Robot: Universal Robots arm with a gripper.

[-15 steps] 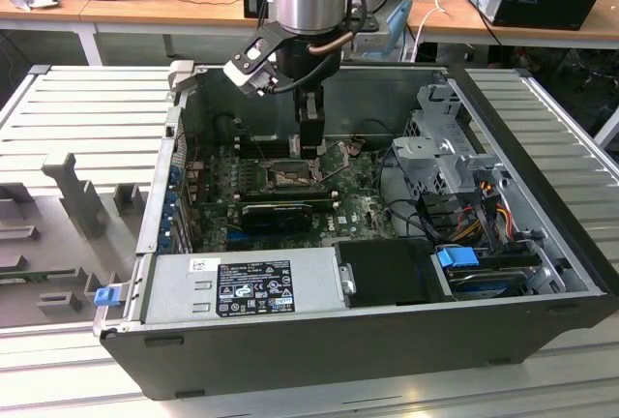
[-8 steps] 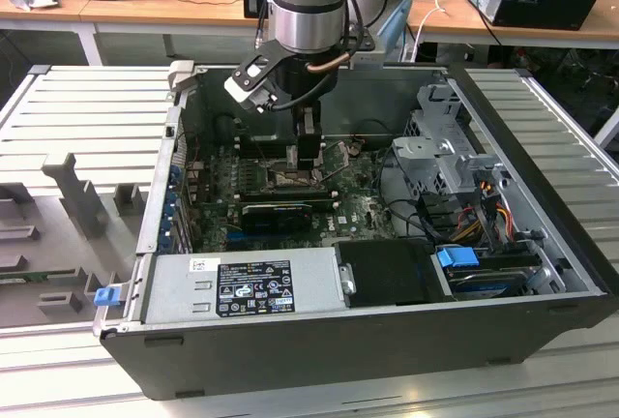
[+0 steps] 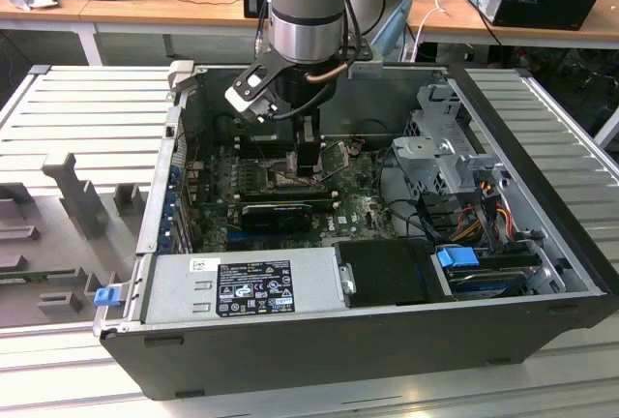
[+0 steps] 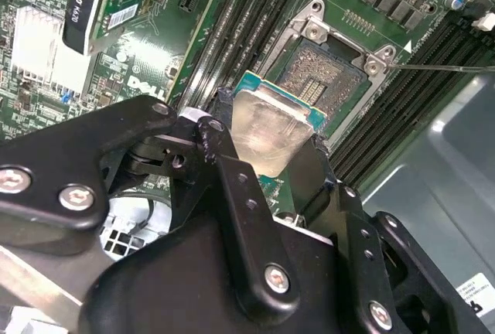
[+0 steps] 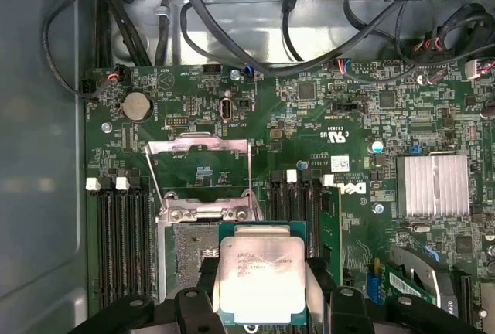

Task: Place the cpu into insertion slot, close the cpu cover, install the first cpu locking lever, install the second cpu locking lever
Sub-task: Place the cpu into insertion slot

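Observation:
My gripper is shut on the cpu, a flat square chip with a silvery top and green edge, clamped between two black fingers. In the second wrist view the gripper holds the cpu tilted just above the board, beside the insertion slot. The slot's brownish contact field lies bare, and the chip overlaps one side of it. The cpu cover stands flipped open beyond the slot. In the exterior view the gripper hangs low inside the computer case, over the motherboard.
Long black memory slots flank the socket. A thin wire lever sticks out past the slot. Cables cross above the board. A graphics card, a power supply and a drive cage crowd the case.

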